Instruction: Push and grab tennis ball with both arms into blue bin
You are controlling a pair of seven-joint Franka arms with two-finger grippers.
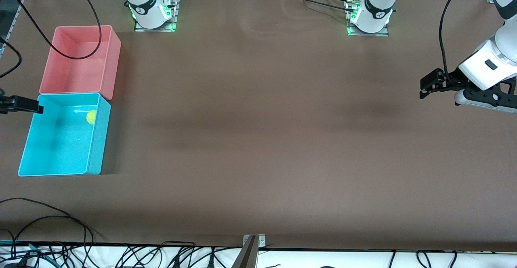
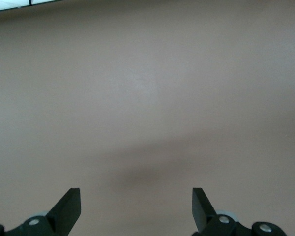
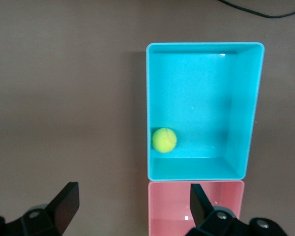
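Tennis ball [image 1: 91, 117]: we are counting one, lying inside the blue bin [image 1: 44, 170], in the corner nearest the pink bin [image 1: 109, 74] and against the wall facing the middle of the table; in the right wrist view [image 3: 164, 140] it is sitting by that same wall.

Going by size, we are seeing one brown table [image 1: 258, 138] filling the front view. On it we are counting two arms: the right arm [image 1: 143, 1] is rising from its base at about eleven o'clock from the table's middle, and the left arm [image 1: 377, 5] from its base at about one o'clock.

Next we are counting two bins, touching end to end at the right arm's end of the table, around nine o'clock from the middle. The pink one is lying farther from the front camera, the blue one nearer to it.

We are counting two grippers. The left gripper [image 1: 424, 88] is hanging over bare table at the left arm's end, roughly three o'clock; its fingers [image 2: 68, 206] are standing wide apart and are holding nothing. The right gripper [image 1: 38, 108] is showing at the edge of the front view, over the blue bin's outer rim where the two bins meet; its fingers [image 3: 64, 204] are likewise spread wide with nothing between them.

Smallest of all is the single ball.
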